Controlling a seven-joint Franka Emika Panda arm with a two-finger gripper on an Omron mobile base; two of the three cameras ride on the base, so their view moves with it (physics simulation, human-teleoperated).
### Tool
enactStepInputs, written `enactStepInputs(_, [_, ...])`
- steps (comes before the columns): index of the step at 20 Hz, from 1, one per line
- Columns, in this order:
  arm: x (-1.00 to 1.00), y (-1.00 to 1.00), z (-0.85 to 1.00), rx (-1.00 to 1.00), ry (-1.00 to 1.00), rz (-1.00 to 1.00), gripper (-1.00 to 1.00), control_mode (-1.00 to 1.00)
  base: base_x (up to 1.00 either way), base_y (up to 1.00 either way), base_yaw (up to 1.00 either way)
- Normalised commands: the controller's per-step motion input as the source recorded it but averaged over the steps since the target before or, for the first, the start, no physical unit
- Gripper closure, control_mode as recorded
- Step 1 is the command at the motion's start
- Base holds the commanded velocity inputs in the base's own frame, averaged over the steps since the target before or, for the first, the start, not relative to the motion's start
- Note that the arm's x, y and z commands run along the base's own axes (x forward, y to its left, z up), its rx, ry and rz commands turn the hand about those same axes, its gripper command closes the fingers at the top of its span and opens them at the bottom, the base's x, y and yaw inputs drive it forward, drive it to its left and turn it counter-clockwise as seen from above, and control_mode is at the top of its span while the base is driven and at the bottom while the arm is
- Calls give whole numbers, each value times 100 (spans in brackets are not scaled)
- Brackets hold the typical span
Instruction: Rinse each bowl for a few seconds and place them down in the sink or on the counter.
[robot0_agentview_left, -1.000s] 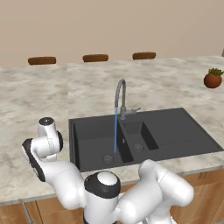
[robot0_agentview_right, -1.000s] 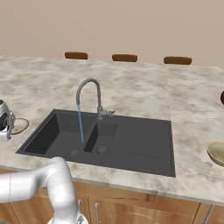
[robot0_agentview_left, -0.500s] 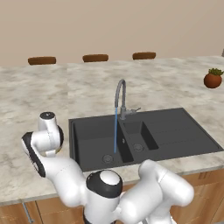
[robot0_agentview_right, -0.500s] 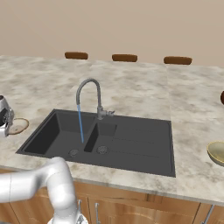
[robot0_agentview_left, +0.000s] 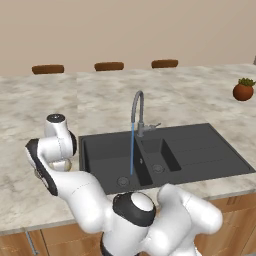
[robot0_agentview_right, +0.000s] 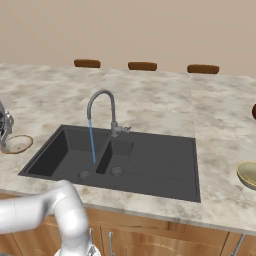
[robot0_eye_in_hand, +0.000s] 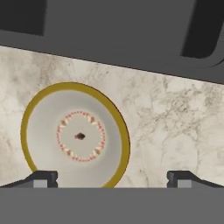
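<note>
Bowls are sitting at opposite ends of the counter (robot0_agentview_right: 150, 95). The shallow bowl (robot0_eye_in_hand: 75, 136), brown-rimmed and whitish inside, is resting upright on the stone just left of the sink (robot0_agentview_left: 165, 155); the deeper bowl (robot0_agentview_right: 248, 174) is lying well to the right of it. The gripper (robot0_eye_in_hand: 112, 177) is hovering directly above the shallow bowl with its jaws spread wide and holding nothing; one fingertip (robot0_eye_in_hand: 43, 177) is standing over the near rim, the other over bare stone.

Handling judgement: this bowl is looking rigid, light and glazed, therefore slippery and liable to chip if dropped. A pinch across the rim wall, one finger inside and one outside, is appearing the most secure hold; the low profile is leaving little wall to grip.

The marbled worktop is appearing flat and hard, giving no cushion. Water (robot0_agentview_left: 132, 150) is running from the gooseneck tap (robot0_agentview_left: 137, 107) into the left basin. A potted plant (robot0_agentview_left: 243, 90) is standing at the far right, and three chair backs (robot0_agentview_right: 142, 66) are lining the far edge.
</note>
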Motion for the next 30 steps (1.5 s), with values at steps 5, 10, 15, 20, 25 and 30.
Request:
enactStepInputs(5, [-10, -39, 69, -5, -6, 3, -100, -100, 0, 0, 0])
enactStepInputs(10, [-10, -42, 41, -8, 0, 0, -100, -100, 0, 0, 0])
enactStepInputs(15, [-12, -38, 25, -9, -1, 0, -100, -100, 0, 0, 0])
enactStepInputs(20, [-11, -32, 25, -9, -3, -4, -100, -100, 0, 0, 0])
enactStepInputs(25, [-2, -42, 21, -3, -2, -10, -100, -100, 0, 0, 0])
enactStepInputs(30, [-5, -54, 13, 0, -7, -12, -100, -100, 0, 0, 0])
